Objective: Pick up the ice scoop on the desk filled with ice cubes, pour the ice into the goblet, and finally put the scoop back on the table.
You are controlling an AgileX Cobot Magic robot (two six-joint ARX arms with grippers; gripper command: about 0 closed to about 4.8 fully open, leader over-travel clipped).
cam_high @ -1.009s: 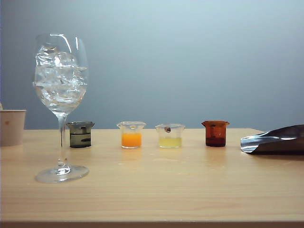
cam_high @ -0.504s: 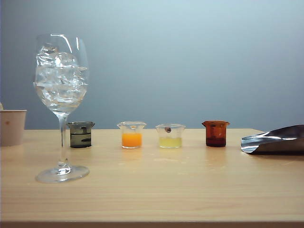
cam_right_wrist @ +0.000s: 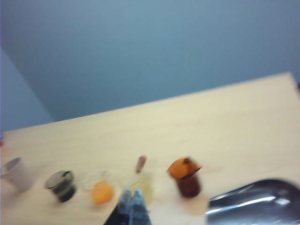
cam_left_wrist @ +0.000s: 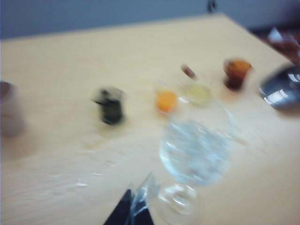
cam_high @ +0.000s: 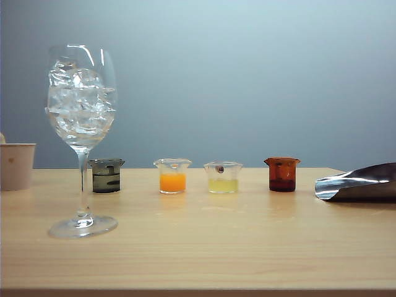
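On the desk [cam_high: 204,247], the goblet [cam_high: 81,117] stands at left, full of ice cubes [cam_high: 81,102]. The ice scoop [cam_high: 359,182] lies at far right. Left gripper [cam_left_wrist: 133,208] and right gripper [cam_right_wrist: 132,206] hover pinched together, empty.

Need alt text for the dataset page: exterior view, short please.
A tall goblet packed with ice cubes stands at the left of a light wood desk; the steel ice scoop lies at the right edge. Four small beakers line the back, a paper cup far left. No grippers show.
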